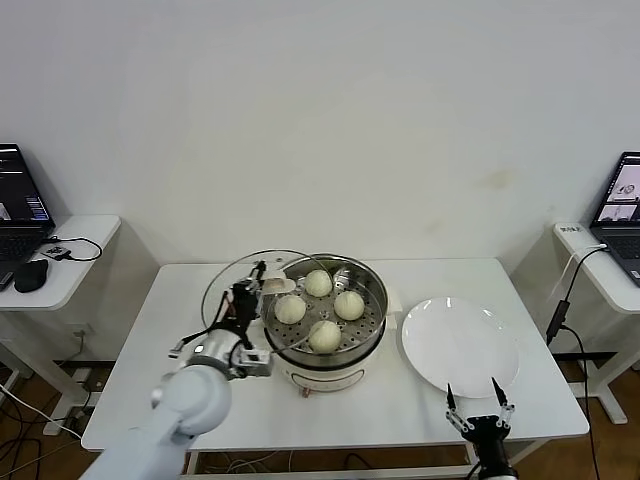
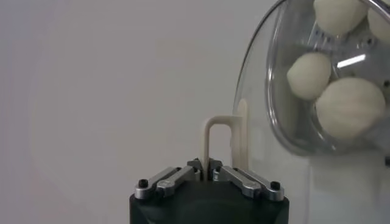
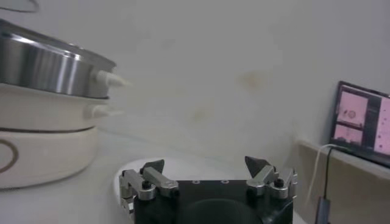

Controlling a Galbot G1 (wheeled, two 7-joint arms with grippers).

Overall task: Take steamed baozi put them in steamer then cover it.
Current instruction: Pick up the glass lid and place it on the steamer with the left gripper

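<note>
The steel steamer (image 1: 375, 298) stands mid-table with several cream-white baozi (image 1: 349, 304) on its perforated tray. My left gripper (image 1: 250, 287) is shut on the cream handle (image 2: 210, 140) of the clear glass cover (image 1: 228, 285), holding it tilted at the pot's left rim, partly over the pot. In the left wrist view the baozi (image 2: 348, 106) show through the glass (image 2: 268, 91). My right gripper (image 1: 481, 402) is open and empty at the table's front right edge, near the plate. In the right wrist view (image 3: 206, 167) it is level with the steamer wall (image 3: 42, 64).
A flat white plate (image 1: 460, 345) lies right of the steamer. Side desks with laptops stand at far left (image 1: 20, 200) and far right (image 1: 618, 205). A black cable (image 1: 565, 300) hangs off the right side desk.
</note>
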